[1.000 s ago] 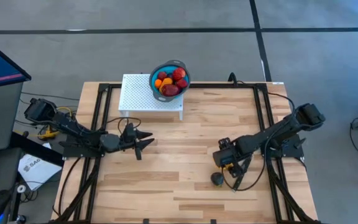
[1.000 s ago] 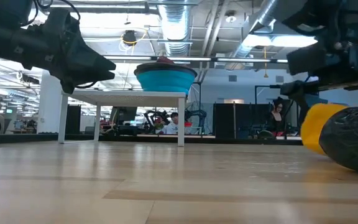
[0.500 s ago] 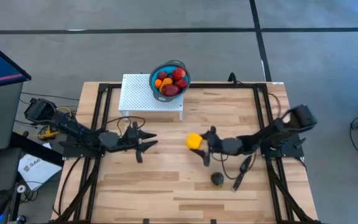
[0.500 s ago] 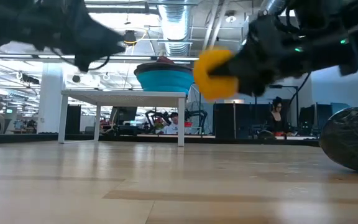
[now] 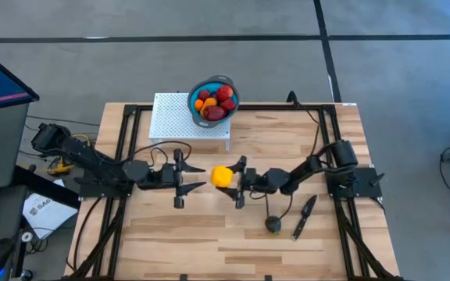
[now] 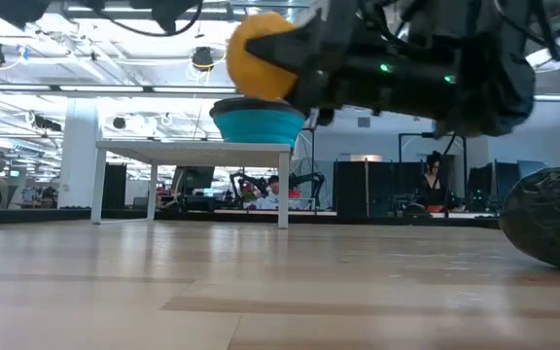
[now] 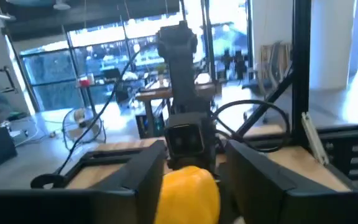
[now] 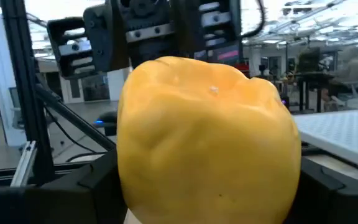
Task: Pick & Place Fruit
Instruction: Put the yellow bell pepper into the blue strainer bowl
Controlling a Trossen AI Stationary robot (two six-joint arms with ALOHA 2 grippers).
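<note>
The large yellow fruit [image 5: 221, 176] hangs above the middle of the table, with my right gripper [image 5: 228, 178] shut on it; it also shows in the low view [image 6: 261, 53]. My left gripper [image 5: 200, 175] faces it from the table's left, open, its fingers [image 7: 143, 180] stopping just short of the yellow fruit [image 7: 188, 194]. Several red and orange fruit pieces lie in the blue bowl [image 5: 213, 100]. A dark rounded fruit [image 5: 273, 225] rests on the table. My right gripper pinches the yellow fruit by its two opposite sides [image 8: 129, 180] between its two fingers [image 8: 98, 183]. The fingers lie about level and come from the table's right side. The fruit is lifted clear of the table.
The bowl stands on a white perforated stand [image 5: 180, 119] at the table's far edge. A black-handled knife [image 5: 303, 217] lies beside the dark fruit [image 6: 552, 219], near the right side. Bare wood lies along the near edge.
My right gripper has carried the yellow fruit from beside the dark fruit toward the table's left and the left gripper, tipping from pointing down to about level. The fruit is now clear of the table. My left gripper has risen, rolled about its own line and moved toward the fruit.
</note>
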